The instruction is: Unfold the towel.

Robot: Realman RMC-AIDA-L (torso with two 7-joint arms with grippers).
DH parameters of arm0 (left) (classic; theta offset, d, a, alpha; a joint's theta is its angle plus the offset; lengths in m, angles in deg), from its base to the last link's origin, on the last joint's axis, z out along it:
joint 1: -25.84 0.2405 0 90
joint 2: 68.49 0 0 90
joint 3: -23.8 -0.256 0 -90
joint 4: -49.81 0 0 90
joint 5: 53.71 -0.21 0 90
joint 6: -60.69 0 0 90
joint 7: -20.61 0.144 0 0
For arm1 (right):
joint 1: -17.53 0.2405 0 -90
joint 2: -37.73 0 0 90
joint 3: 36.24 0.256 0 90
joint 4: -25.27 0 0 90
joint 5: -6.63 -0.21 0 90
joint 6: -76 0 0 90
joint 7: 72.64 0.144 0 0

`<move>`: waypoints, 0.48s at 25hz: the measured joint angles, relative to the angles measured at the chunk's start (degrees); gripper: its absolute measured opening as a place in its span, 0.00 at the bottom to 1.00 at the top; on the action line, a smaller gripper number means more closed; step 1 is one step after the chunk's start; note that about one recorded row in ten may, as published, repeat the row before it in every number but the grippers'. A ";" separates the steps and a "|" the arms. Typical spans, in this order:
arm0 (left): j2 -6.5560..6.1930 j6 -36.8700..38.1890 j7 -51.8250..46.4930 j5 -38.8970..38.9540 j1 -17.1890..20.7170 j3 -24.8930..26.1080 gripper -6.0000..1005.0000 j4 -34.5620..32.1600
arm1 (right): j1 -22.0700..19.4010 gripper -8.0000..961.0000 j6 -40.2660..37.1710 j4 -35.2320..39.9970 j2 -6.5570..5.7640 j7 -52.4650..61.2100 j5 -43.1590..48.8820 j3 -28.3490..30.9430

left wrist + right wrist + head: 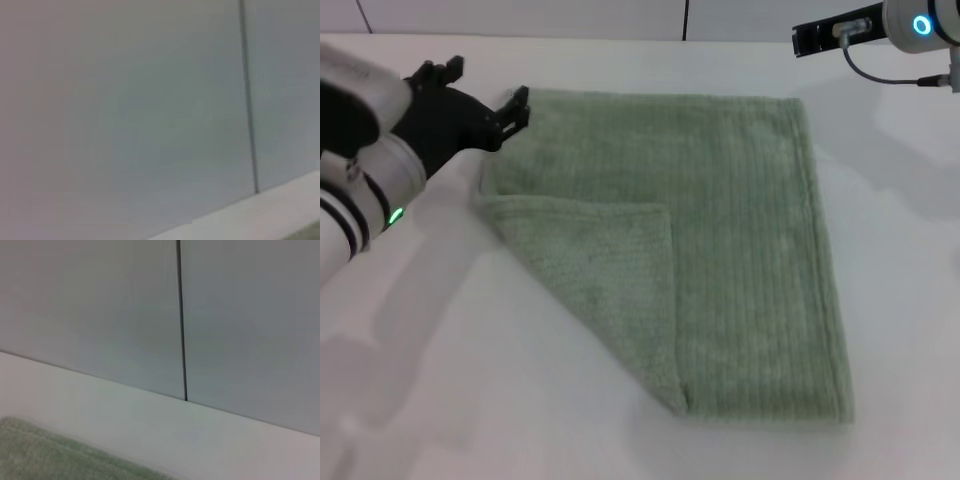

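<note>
The pale sage-green towel (720, 250) lies flat on the white table (470, 400). Its near left corner is folded over onto it as a triangular flap (590, 270). My left gripper (485, 88) is open at the towel's far left corner, one black fingertip (520, 103) at the cloth's edge and the other off the cloth. My right gripper (817, 36) hangs above the table beyond the towel's far right corner, apart from it. A strip of the towel (50, 455) shows in the right wrist view. The left wrist view shows wall, table and a bit of the towel.
A grey panelled wall (100, 315) with a dark vertical seam (182, 320) stands behind the table's far edge. Bare white table surrounds the towel on all sides, widest at the near left.
</note>
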 joint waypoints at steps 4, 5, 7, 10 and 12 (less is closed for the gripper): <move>-0.51 -11.67 1.59 -0.99 0.73 0.02 0.80 8.56 | 0.19 0.01 -1.25 1.30 0.05 -0.94 -0.26 -0.07; -0.49 -16.83 3.48 -0.53 0.57 0.02 0.80 11.30 | 0.42 0.01 -1.34 1.91 0.08 -1.38 -0.49 -0.05; -0.24 -19.40 4.71 -0.14 0.32 0.16 0.80 12.36 | 1.11 0.01 -1.41 3.40 0.11 -1.71 -0.86 0.11; 1.21 -26.09 9.68 3.01 -1.09 1.79 0.80 13.85 | 2.28 0.01 -1.51 5.68 0.14 -1.81 -0.81 0.79; 1.81 -28.34 11.66 4.76 -1.49 2.76 0.80 14.14 | 2.45 0.01 -1.61 6.00 0.18 -2.09 -0.55 0.92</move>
